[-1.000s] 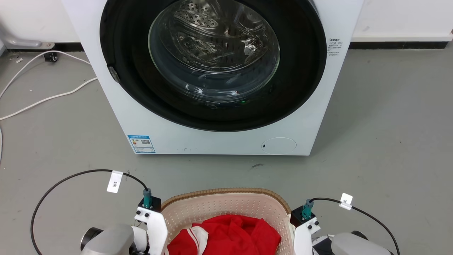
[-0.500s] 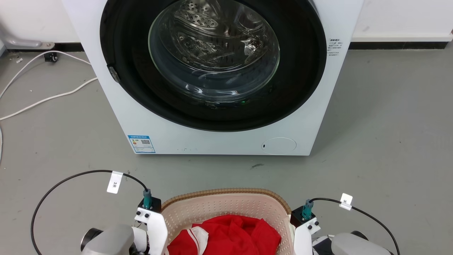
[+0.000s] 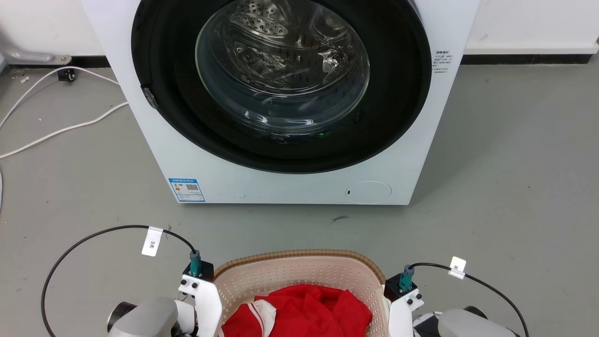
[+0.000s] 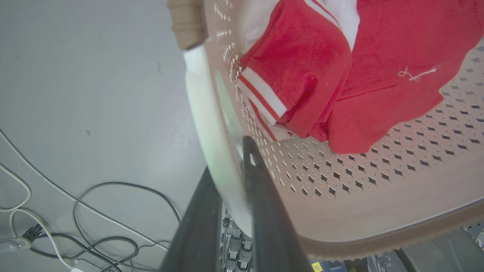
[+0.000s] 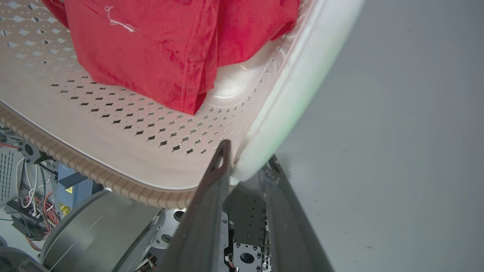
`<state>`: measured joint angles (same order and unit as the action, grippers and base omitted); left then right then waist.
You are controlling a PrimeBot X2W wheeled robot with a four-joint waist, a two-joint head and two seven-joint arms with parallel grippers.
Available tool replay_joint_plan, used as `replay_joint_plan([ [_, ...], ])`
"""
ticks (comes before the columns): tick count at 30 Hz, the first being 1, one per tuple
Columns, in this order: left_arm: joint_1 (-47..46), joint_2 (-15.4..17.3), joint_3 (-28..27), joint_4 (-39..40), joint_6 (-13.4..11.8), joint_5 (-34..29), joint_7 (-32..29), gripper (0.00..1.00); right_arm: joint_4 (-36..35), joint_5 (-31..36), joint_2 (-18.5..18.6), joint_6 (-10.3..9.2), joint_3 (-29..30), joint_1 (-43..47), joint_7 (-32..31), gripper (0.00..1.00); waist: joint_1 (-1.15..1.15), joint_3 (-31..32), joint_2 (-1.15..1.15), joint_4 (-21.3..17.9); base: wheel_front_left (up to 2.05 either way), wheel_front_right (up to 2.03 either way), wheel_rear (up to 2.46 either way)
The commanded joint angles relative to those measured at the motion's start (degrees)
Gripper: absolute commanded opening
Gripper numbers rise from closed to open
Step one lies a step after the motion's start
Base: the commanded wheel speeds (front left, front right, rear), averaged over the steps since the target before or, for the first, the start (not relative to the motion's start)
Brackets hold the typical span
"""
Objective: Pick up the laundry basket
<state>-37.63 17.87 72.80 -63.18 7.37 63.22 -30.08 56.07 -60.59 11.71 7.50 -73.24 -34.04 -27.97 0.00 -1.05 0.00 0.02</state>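
Basket (image 3: 299, 274): you are clamping left gripper (image 4: 227, 158) and right gripper (image 5: 248, 151) on its opposite handles (image 4: 200, 113), presumably keeping the lift level.

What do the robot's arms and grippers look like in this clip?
Each arm has a rounded silver-grey forearm and a white wrist bracket topped by a teal plug feeding a looping black cable with a white paper tag. The left gripper and right gripper each have two long, dark, tapering fingers.

Matt perforated plastic laundry basket (image 3: 299, 274), ribbed woven-look rim (image 3: 290, 254), soft red cloth (image 3: 318, 309), glossy glass washer door (image 3: 281, 70), smooth floor (image 3: 514, 187).
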Motion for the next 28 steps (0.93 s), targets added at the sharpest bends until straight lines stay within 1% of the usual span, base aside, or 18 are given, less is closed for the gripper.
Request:
replay_joint_plan([
  [1,-0.1,0.3,0.5,0.1,0.1,-0.4,-0.3,0.0,0.0,0.6,0.4,-0.02,-0.3,0.3,-0.1,0.0,0.0,0.0,0.0,0.0,0.0,0.0,0.0],
  [28,0.0,0.5,0.7,0.5,0.1,-0.1,-0.5,0.0,-0.1,1.1,0.6,-0.02,-0.3,0.7,-0.1,0.0,0.0,-0.5,0.0,0.1,0.0,0.0,0.0],
])
